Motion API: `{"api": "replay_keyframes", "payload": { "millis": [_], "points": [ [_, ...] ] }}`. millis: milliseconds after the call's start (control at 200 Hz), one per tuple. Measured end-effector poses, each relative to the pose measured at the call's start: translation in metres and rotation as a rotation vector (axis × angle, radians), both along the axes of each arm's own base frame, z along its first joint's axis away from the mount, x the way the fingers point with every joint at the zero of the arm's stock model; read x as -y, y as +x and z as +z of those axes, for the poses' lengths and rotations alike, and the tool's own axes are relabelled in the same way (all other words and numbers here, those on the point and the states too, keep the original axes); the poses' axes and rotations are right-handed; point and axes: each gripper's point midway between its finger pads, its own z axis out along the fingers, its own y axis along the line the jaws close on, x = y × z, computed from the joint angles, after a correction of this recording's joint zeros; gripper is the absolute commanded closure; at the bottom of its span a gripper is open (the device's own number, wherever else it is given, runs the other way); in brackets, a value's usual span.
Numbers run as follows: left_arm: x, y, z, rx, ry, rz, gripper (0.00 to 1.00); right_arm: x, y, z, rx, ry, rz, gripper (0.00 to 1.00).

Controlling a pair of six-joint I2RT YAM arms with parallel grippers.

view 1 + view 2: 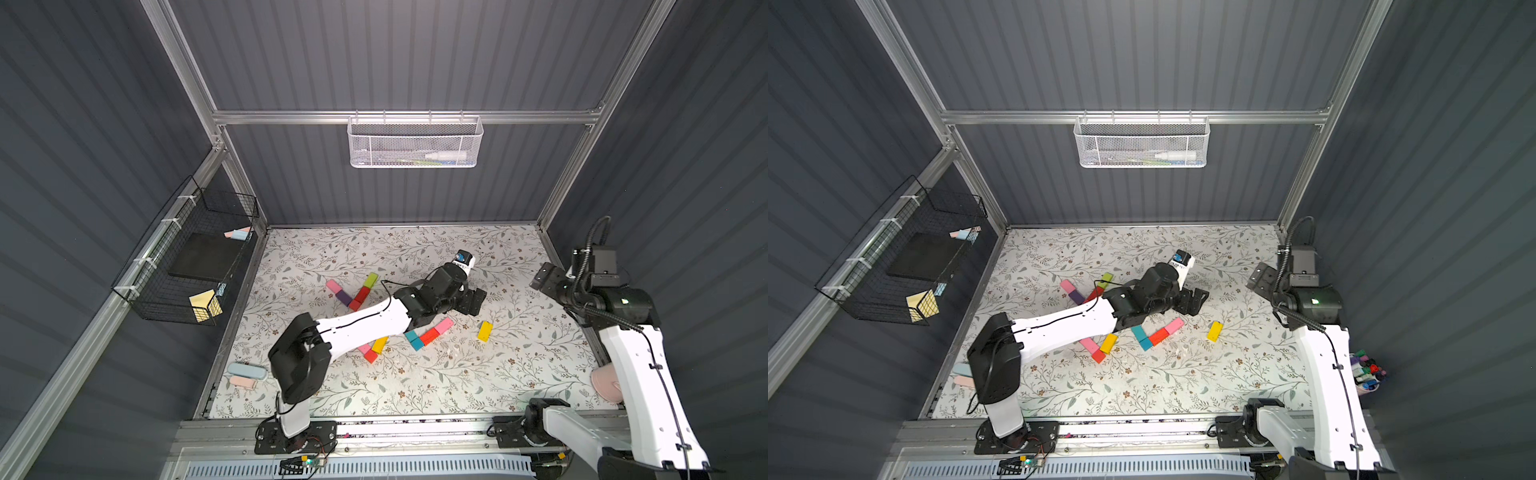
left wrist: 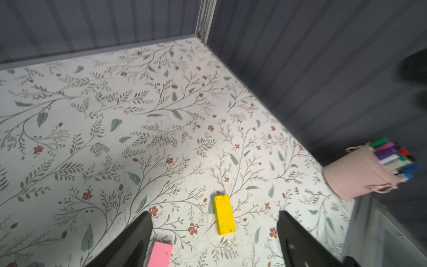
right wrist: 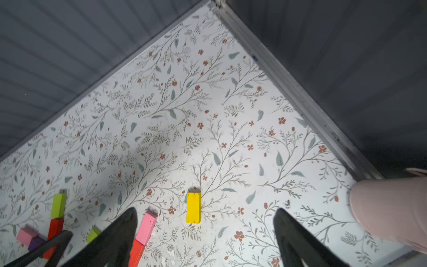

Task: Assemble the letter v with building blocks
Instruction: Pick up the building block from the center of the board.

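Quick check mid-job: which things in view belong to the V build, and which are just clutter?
For the job: lone yellow block; pink-purple-red-lime V; teal-red-pink row; pink-yellow-red cluster.
Lying about: pastel cases; marker cup; sticky notes.

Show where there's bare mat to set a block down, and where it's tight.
Widest free patch: mat between the near block clusters and the front rail. Also free: the strip between the back wall and the lime block. Tight mid-mat, where the left arm crosses above those clusters, out to the lone yellow block.
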Motion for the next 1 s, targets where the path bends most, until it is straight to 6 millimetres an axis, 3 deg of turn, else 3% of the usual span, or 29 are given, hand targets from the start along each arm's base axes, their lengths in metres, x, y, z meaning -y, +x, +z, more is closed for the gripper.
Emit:
{"api": "replay_keyframes", "payload": {
  "millis": [85,185,295,375,490,695,1000],
  "points": [
    [0.033,0.001,-0.025,-0.004,0.075,0.002,0.11,0.005,-0.002,0.006,0.02,0.022,-0.006,0.08],
    [0.071,-0.017,-0.068,-0.034,0.159,-0.046,0.11,0.005,-0.002,0.003,0.015,0.057,0.006,0.08],
    [0.081,-0.043,-0.119,-0.092,0.271,-0.098,0.11,0.001,-0.002,-0.002,0.008,0.1,0.03,0.08],
    [0.075,-0.049,-0.138,-0.13,0.328,-0.108,0.11,-0.004,-0.002,-0.008,-0.002,0.123,0.053,0.08],
    [0.07,-0.043,-0.139,-0.156,0.342,-0.104,0.1,-0.011,-0.004,-0.02,-0.023,0.152,0.08,0.08],
    [0.079,-0.026,-0.125,-0.166,0.297,-0.109,0.11,-0.017,-0.005,-0.033,-0.048,0.187,0.103,0.08],
    [0.064,-0.026,-0.159,-0.208,0.388,-0.14,0.14,-0.019,-0.006,-0.04,-0.046,0.204,0.113,0.08]
  ]
}}
